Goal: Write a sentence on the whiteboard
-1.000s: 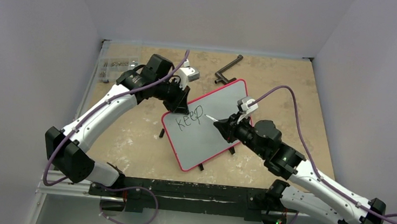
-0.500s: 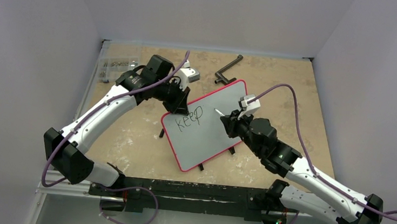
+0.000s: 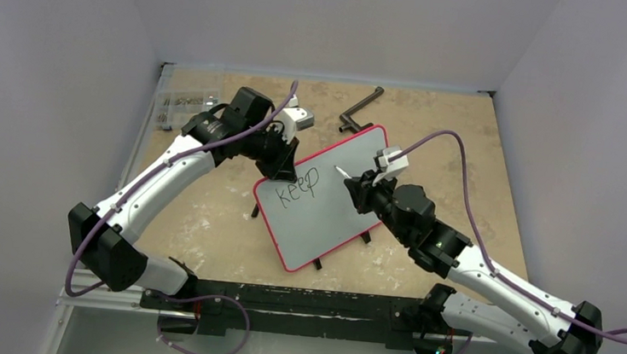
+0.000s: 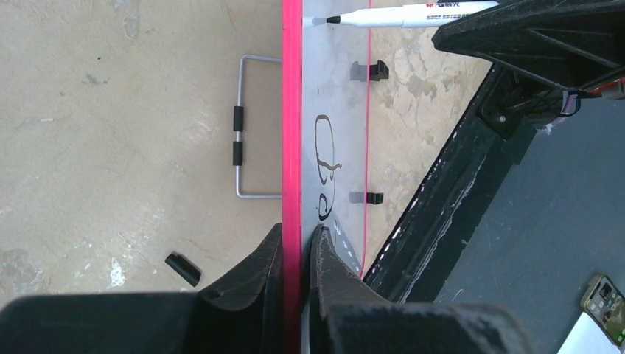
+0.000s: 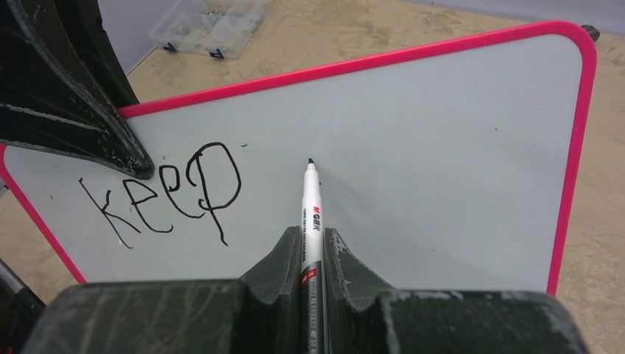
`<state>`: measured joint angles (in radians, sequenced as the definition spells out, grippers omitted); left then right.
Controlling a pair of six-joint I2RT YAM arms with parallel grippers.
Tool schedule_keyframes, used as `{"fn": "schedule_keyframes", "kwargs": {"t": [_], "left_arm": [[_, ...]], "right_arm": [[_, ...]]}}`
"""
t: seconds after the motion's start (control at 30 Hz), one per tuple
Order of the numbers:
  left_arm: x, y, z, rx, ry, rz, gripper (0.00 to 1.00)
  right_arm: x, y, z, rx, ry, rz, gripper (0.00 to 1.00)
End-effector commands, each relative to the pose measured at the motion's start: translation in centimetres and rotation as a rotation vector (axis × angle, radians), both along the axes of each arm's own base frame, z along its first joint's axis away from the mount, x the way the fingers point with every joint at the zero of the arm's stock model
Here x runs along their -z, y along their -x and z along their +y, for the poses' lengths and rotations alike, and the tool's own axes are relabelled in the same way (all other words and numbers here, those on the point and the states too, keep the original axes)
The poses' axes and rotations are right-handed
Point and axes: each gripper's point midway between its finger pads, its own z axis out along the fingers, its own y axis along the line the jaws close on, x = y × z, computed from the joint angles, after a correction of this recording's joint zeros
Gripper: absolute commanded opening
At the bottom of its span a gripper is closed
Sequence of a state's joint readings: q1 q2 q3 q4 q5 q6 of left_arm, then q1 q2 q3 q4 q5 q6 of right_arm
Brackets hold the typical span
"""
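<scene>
Progress: 1 word, "keep", of the sentence point(image 5: 173, 195) was written, the rest judged unwritten | whiteboard point(image 3: 323, 221) stood mid counter point(image 3: 212, 219), nearer front edge | left fingers point(image 4: 259, 276) pinched its red rim | right fingers point(image 5: 278, 262) pinched marker point(image 5: 309, 199), tip just right of "keep"

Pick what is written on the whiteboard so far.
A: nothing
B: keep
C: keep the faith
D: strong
B: the whiteboard bears only the word "keep", and the marker tip sits over bare surface to its right.
</scene>
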<state>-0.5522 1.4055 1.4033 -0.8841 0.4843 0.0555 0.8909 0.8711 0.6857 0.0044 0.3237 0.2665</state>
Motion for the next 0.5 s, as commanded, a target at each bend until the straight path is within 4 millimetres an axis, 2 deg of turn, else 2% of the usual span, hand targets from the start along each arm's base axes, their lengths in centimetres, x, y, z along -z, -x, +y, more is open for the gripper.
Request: {"fn": "schedule_keyframes", "kwargs": {"t": [0.0, 0.27, 0.47], "left_arm": [[3.6, -1.5, 4.6, -0.056, -0.272, -0.084, 0.0], [3.7, -1.5, 4.6, -0.054, -0.273, -0.082, 0.0], [3.8, -1.5, 4.6, -0.054, -0.275, -0.08, 0.0]], "right_arm": [[-1.7, -0.8, 0.2, 0.017, -0.02, -0.047, 0.0], [-0.8, -1.7, -1.6, 0.121, 0.015, -0.034, 0.0], [-1.7, -1.8, -1.8, 0.121, 0.009, -0.049, 0.0]]}}
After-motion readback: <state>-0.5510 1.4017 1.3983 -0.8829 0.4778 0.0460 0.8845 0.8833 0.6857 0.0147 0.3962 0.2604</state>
